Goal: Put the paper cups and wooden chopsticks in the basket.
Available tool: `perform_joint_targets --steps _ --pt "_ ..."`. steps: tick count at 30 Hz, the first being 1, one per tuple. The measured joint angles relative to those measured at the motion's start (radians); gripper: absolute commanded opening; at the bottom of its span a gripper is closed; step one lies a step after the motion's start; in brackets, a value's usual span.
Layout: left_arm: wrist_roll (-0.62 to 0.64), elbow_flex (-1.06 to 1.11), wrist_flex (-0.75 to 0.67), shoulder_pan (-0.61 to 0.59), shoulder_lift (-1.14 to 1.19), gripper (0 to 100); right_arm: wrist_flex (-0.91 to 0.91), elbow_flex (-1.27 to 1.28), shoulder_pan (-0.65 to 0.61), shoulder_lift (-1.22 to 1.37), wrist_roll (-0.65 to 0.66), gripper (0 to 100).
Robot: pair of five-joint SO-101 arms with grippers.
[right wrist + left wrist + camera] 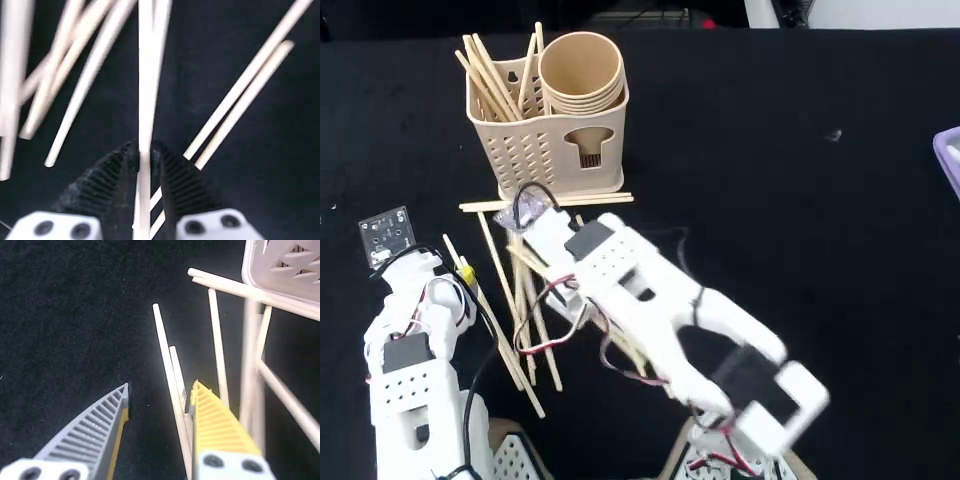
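Observation:
A beige slotted basket (pixel 555 150) stands at the back of the black table. It holds a stack of paper cups (pixel 582 65) and several wooden chopsticks (pixel 495 80). More chopsticks (pixel 525 330) lie scattered in front of it, and two (pixel 545 203) rest along its foot. My right gripper (pixel 520 215) is low over this pile, close to the basket's front. In the right wrist view it (pixel 144 147) is shut on one chopstick (pixel 145 90). My left gripper (pixel 160 385) is open by the pile's left edge, with a chopstick (pixel 165 345) between its fingers, untouched. The basket's corner (pixel 280 270) is just beyond.
A small circuit board is mounted on the left arm by its gripper. A purple object (pixel 950 155) pokes in at the right edge. The right half of the black table (pixel 800 200) is bare.

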Motion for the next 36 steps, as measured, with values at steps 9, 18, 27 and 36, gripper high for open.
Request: perform_joint_targets --steps 9,18,27,36 --pt "0.000 0.000 0.000 0.000 0.000 20 0.032 0.000 0.132 -0.299 0.064 1.1" --pt "0.000 0.000 0.000 0.000 0.000 20 -0.092 -0.104 0.192 -0.457 0.041 1.1" --pt "0.000 0.000 0.000 0.000 0.000 20 -0.456 -0.370 0.187 -0.347 -0.138 1.1" --pt "0.000 0.000 0.000 0.000 0.000 20 -0.775 -0.678 0.160 0.040 -0.158 1.1"
